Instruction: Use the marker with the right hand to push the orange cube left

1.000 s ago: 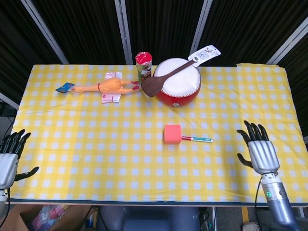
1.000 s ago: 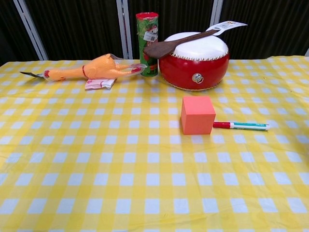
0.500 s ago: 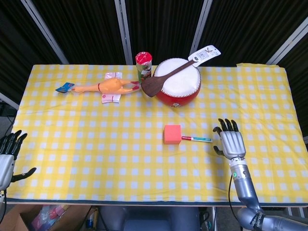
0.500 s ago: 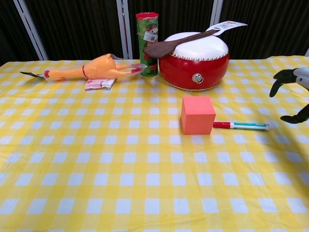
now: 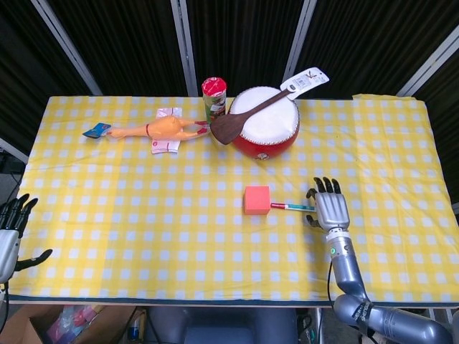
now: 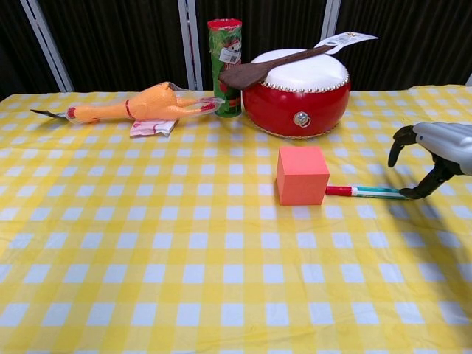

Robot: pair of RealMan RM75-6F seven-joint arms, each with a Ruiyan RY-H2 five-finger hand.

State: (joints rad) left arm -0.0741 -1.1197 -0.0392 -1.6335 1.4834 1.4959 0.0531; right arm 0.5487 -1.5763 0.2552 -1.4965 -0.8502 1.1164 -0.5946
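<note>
A: Right hand (image 5: 328, 206) now at the far end of the marker (image 5: 295, 207); a second ago out near the bench's right edge, half a second ago only partway in. Fingers spread, nothing held

B: Contact with the marker?

A: Cannot tell for sure. In the chest view, thumb hooked down just beside the marker's tail end (image 6: 383, 192), other fingers arched above it. Close, not closed on it

B: And the orange cube (image 5: 257, 200)?

A: Unmoved across all frames. Sits near mid-bench on the yellow checked cloth (image 5: 143, 215), below the red drum (image 5: 267, 125). Marker lying flat, red cap end touching or just beside the cube's right face, body pointing right toward the hand. No shift there either

B: Left hand (image 5: 13, 233)?

A: Parked at the left bench edge, open, holding nothing. About as high as a second ago, otherwise idle

B: Meaning for the task?

A: Approach looks done, grasp not yet. Marker already lined up behind the cube, so probably a pinch on the tail, then a straight shove left. Risk: bumping the marker askew while closing
</note>
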